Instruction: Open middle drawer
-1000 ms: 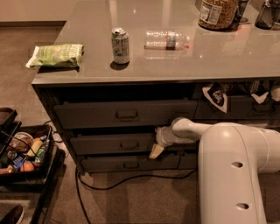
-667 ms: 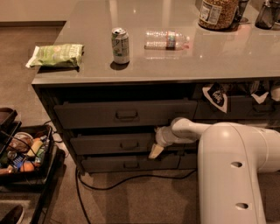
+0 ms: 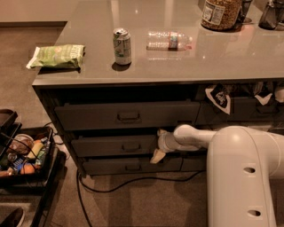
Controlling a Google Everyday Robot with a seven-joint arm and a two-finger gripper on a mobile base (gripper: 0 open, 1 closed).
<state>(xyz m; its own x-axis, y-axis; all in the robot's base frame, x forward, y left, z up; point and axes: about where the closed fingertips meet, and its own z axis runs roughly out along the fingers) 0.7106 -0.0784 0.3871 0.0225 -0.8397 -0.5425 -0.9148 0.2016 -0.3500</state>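
The middle drawer is a wide, shallow dark-grey front with a small pull handle, below the taller top drawer and above the bottom drawer. It stands slightly out from the cabinet face. My gripper is at the drawer's right end, to the right of the handle. Its two pale fingers are spread, one at the drawer's top edge and one at its bottom edge. My white arm comes in from the lower right.
On the grey counter lie a green chip bag, a soda can, a water bottle and a jar. A black bin of items stands at the left on the floor. A cable runs along the floor.
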